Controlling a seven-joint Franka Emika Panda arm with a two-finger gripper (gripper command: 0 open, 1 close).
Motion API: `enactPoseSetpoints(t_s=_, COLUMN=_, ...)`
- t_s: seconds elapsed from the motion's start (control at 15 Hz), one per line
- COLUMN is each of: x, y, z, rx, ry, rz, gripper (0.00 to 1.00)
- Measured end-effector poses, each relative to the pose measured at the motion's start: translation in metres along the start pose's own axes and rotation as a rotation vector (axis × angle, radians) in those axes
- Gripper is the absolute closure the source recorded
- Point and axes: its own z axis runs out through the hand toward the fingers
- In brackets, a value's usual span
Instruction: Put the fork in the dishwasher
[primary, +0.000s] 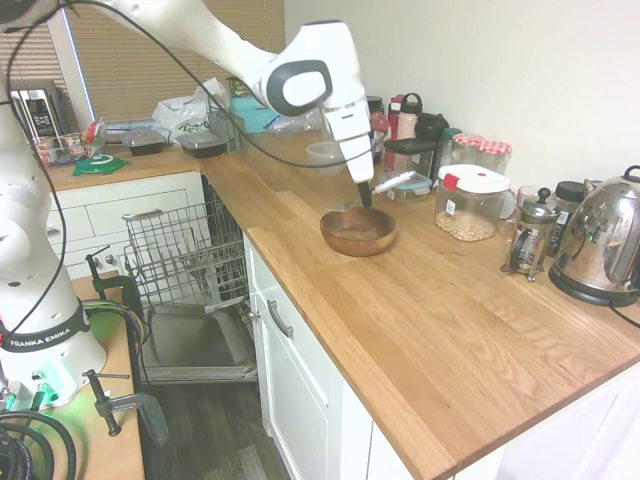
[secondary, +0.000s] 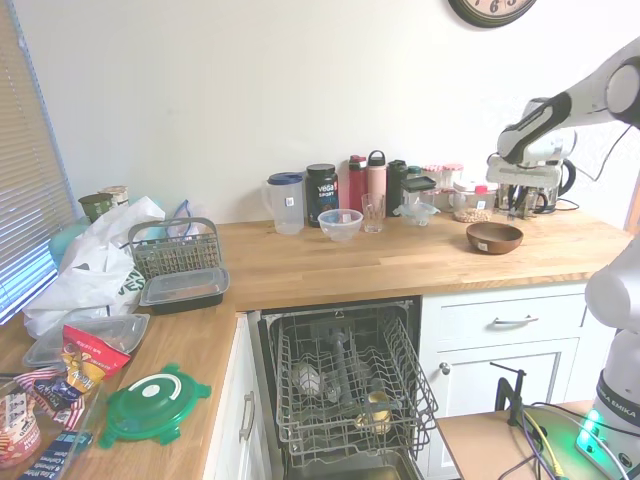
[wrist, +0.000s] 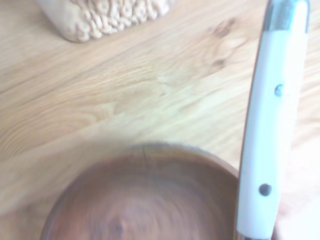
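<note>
Hand hanging just above the brown wooden bowl, pinching the fork, whose pale handle juts out sideways toward the cereal jar. Seen in the first exterior view: bowl on the wooden desk, near a French press and a steel kettle; dishwasher open below the desk's corner, grey wire rack pulled out over the lowered door, well apart from the fork.

Seen in the second exterior view: hand over the bowl at the desk's far right; fork too small to make out. Dishwasher open in the middle, rack holding a few items. Bottles, a jug and a clear bowl along the wall; food containers and a green lid on the left.

Seen in the wrist view: fork's white handle with two rivets, steel at its end, standing close across the blurred bowl rim; cereal jar beyond on the wood.
</note>
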Motion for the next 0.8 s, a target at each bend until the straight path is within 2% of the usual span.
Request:
enactPoseSetpoints(t_s=0.2, x=-0.082, y=0.015, z=-0.039, rx=0.033, ry=0.112, rz=-0.099, gripper=1.0)
enactPoseSetpoints(t_s=0.4, x=-0.179, y=0.045, z=-0.061, rx=0.073, ry=0.231, rz=-0.186, gripper=1.0)
enactPoseSetpoints(t_s=0.67, x=-0.299, y=0.119, z=-0.052, rx=0.13, ry=0.337, rz=-0.277, gripper=1.0)
enactPoseSetpoints(t_s=0.8, x=-0.365, y=0.134, z=-0.05, rx=0.165, ry=0.39, rz=-0.305, gripper=1.0)
